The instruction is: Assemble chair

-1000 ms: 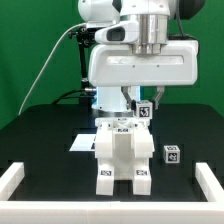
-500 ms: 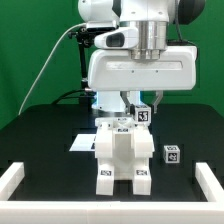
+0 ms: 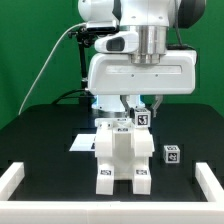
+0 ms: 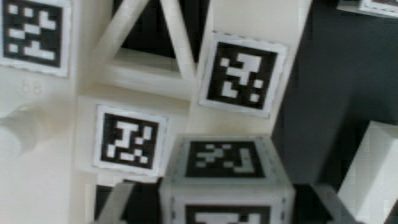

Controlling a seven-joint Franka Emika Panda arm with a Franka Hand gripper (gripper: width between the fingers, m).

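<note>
Hovering over the lower centre of the exterior view, the hand (image 3: 142,106) pinched a small tagged white piece (image 3: 143,118) just above the rear top of the part-built chair (image 3: 120,155), which stood on the black table (image 3: 40,135). Another tagged cube (image 3: 171,153) sat apart, toward the frame's right.

You have no clear letters, numbers or brand names to read here; the only clear signs are black-and-white square tag markers. On the chunky white plastic chair (image 3: 122,150), one front-foot tag (image 3: 105,179) sits toward the exterior view's left, a second foot tag (image 3: 141,179) toward its right, and a top tag (image 3: 124,127) above. A tilted tag (image 3: 142,118) shows just above that. The small white cube (image 3: 171,153) carries one too. The wrist view shows more blurred tags on white faces, the clearest tag (image 4: 242,75) among them.
</note>
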